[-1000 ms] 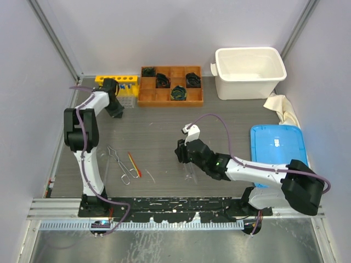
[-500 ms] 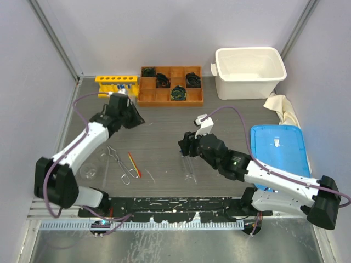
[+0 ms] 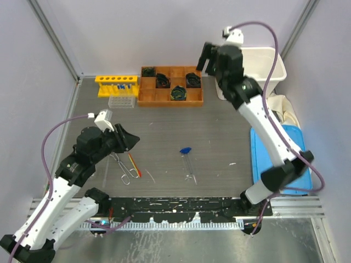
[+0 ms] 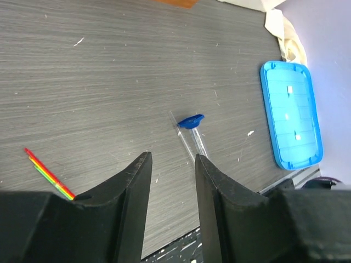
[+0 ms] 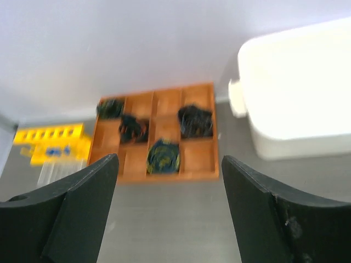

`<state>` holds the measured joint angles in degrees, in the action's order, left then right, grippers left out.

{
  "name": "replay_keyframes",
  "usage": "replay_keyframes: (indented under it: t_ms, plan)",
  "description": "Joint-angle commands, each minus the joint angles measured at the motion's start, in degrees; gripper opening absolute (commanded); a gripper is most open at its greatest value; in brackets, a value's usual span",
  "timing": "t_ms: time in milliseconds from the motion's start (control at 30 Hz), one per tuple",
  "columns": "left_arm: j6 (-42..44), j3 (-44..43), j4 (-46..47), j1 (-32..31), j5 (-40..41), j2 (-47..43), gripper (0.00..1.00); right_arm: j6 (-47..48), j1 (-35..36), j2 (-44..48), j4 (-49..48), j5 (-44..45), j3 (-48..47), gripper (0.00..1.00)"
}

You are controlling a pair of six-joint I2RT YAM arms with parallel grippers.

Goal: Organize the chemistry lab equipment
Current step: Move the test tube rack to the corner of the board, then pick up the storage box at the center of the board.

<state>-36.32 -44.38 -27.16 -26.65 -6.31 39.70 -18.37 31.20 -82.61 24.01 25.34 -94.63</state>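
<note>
Grey wood-grain tabletop between pale walls: both arms have pulled off their work. The right gripper (image 5: 169, 164), a second ago low over the blue-bulb dropper (image 3: 186, 156), now hangs high beside the white plastic tub (image 3: 271, 82), jaws spread wide and empty. The dropper lies loose mid-table, seemingly still unsorted. The left gripper (image 4: 173, 164) has left the yellow six-hole tube rack (image 3: 112, 80), fingers parted, holding nothing. That rack holds a few blue-capped tubes (image 3: 127, 86). The brown wooden compartment tray (image 3: 151, 97) has dark coils (image 3: 178, 93) in four cells, and the tub looks empty.
</note>
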Motion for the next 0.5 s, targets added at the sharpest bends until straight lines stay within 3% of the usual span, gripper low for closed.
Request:
replay_keyframes:
  t_ms: [0, 133, 233, 467]
  plan:
    - [3.6, 0.1, -4.0, 0.1, -2.8, -1.7, 0.40, 2.4, -10.6, -15.8, 10.9, -8.8, -22.5, 0.83]
    - [4.7, 0.3, -4.8, 0.1, -2.9, -1.6, 0.41, 1.3, -18.7, -31.2, 15.1, -16.8, -40.7, 0.85]
    - [4.7, 0.6, -4.1, 0.1, -3.2, -2.1, 0.41, 1.0, -23.1, -38.1, 10.9, -22.4, -43.1, 0.85]
    - [3.1, 0.9, -3.4, 0.1, -1.5, -3.5, 0.40, -1.1, -30.7, -50.7, 5.8, -31.3, -52.9, 0.60]
